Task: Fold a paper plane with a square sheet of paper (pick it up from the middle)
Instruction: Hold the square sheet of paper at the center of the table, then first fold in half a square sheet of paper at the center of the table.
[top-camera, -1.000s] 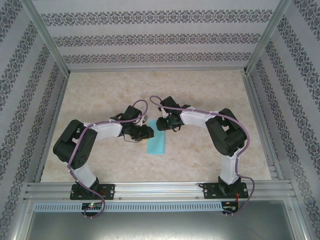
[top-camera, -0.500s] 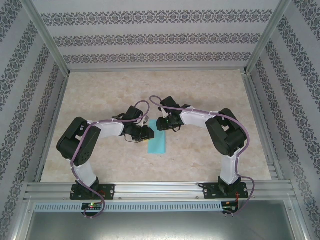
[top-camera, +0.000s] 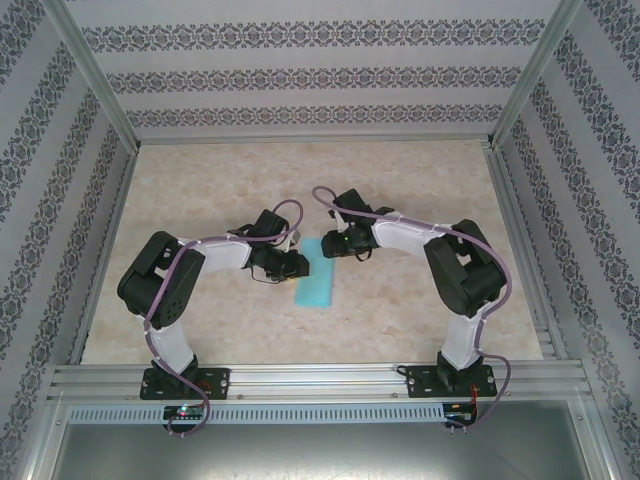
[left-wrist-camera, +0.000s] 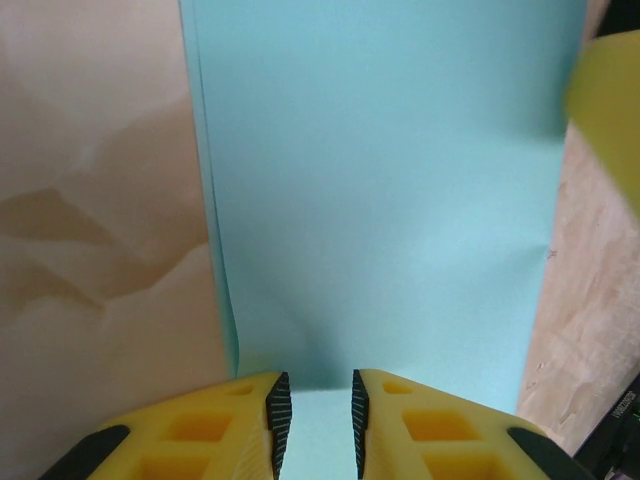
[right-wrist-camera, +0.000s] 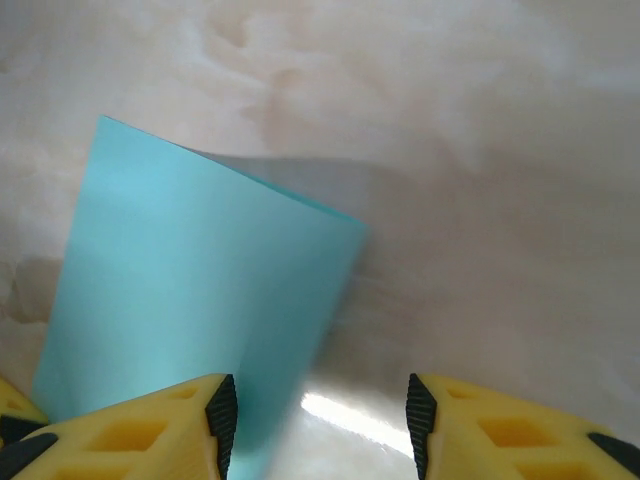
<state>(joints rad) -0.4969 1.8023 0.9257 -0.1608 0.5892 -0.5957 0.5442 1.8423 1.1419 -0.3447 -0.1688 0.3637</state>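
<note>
Because the square sheet of paper (top-camera: 316, 280) looks thin, limp and slippery — lying flat mid-frame — pinch its edge lightly; the left gripper (left-wrist-camera: 315, 400) stands barely parted, the right gripper (right-wrist-camera: 318, 410) half-open, both empty.

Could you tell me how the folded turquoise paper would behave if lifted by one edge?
The square sheet of paper looks very thin, so it would probably droop. One edge stands off the table, casting a shadow, so the fold likely springs open. It probably slides easily on that glossy top.
</note>
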